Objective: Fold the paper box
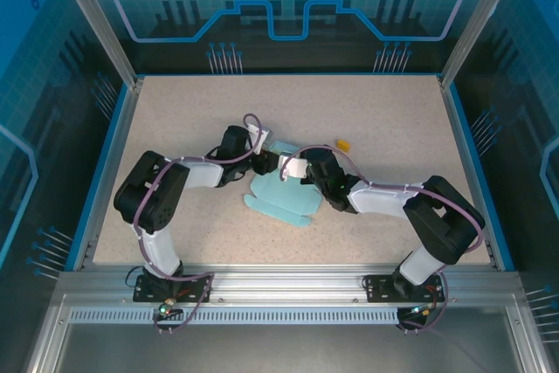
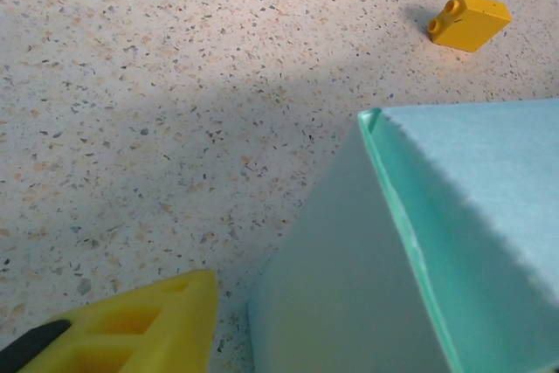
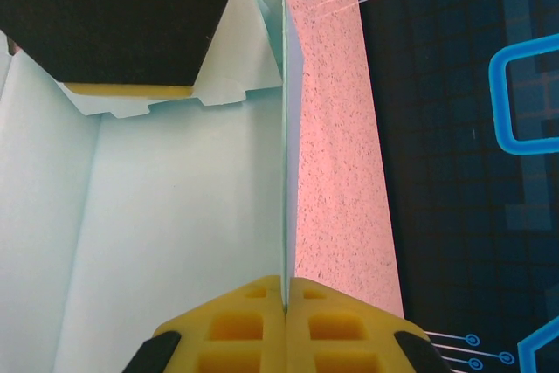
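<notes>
The pale light-blue paper box (image 1: 281,201) lies partly folded at the table's middle, with some walls raised and flat flaps toward the front. My right gripper (image 3: 286,290) is shut on the top edge of one upright wall (image 3: 285,172), its yellow fingers pinching the card. My left gripper (image 1: 262,160) stands at the box's far left corner. In the left wrist view one yellow finger (image 2: 148,329) sits outside a raised wall (image 2: 367,286) with a gap between them; the other finger is hidden behind the card. A dark finger with a yellow pad (image 3: 131,90) rests on a toothed flap inside the box.
A small orange-yellow block (image 2: 468,20) lies on the speckled table (image 1: 384,111), to the right of and behind the box (image 1: 343,143). Metal frame posts and blue panels surround the table. Both arms crowd the middle.
</notes>
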Controlling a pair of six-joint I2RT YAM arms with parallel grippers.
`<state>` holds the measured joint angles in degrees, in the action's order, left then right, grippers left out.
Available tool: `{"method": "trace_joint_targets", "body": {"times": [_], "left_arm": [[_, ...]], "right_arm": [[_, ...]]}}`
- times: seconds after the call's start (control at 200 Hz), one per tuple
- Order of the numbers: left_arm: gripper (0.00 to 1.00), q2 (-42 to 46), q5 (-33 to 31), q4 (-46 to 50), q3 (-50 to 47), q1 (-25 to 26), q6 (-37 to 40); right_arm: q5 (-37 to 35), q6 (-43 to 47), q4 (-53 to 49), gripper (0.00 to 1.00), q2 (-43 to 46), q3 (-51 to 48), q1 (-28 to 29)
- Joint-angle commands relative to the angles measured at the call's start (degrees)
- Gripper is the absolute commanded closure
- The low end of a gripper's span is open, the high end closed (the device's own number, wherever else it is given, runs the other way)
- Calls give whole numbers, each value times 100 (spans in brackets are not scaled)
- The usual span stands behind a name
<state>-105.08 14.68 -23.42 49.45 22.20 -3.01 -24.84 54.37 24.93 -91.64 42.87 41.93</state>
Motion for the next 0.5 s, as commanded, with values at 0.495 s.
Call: {"method": "trace_joint_targets", "body": {"times": [0.495], "left_arm": [[76,-303,-1926,-581,-184,171,-1192]], "right_arm": [[282,-328,-403,100,-113,99,158]]}}
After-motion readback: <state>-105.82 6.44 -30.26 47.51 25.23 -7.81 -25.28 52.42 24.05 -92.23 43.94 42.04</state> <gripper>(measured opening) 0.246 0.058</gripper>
